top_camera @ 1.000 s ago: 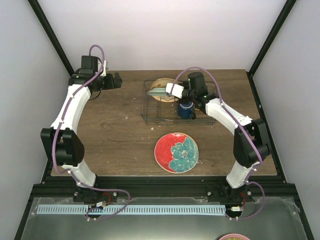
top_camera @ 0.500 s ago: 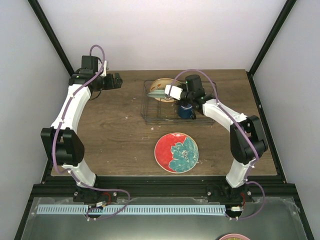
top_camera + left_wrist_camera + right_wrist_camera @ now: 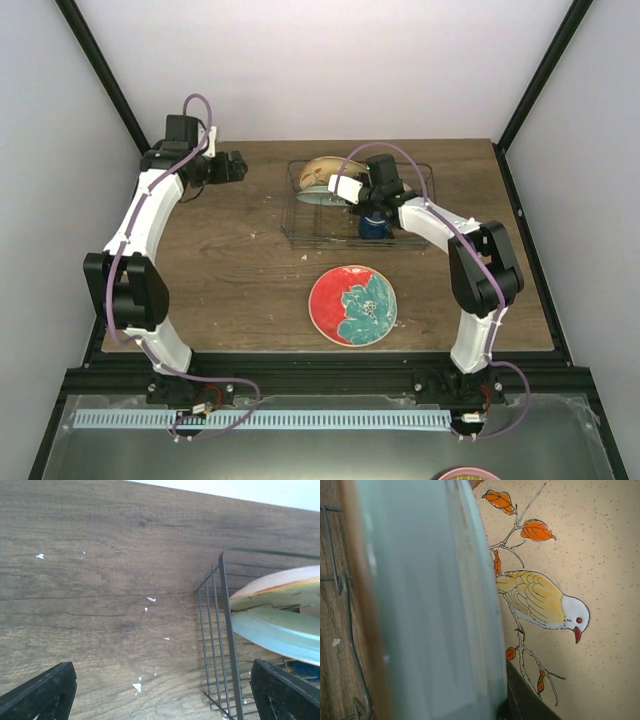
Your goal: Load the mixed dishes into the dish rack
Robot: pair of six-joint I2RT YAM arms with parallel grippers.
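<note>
Right claw (image 3: 338, 190) is starting to open at the rim of the mint plate (image 3: 312, 191), which is tilted over the far left part of the rack (image 3: 295, 238). Its wrist camera sees the plate edge-on and very close, filling the left half of the view. One dark finger (image 3: 522, 702) shows at the bottom against the rim, and the other finger is hidden. Just behind the mint plate leans the bird plate (image 3: 325, 167), already in the rack with its printed face turned toward that camera. Whether the two plates touch cannot be told, nor whether the mint plate's lower edge rests on the wires.

Left claw (image 3: 236, 166) stands wide open and holds nothing. It hangs above the table (image 3: 230, 260) to the left of the rack and points toward it. Its own camera shows bare wood between the two black fingers, with the rack's left corner and both plates at the right edge.

The rack sits at the far middle of the table. The mug (image 3: 373, 226) stands in the rack's near right part, partly under the right wrist. The red plate (image 3: 353, 305) lies flat on the table in front of the rack, apart from it.
</note>
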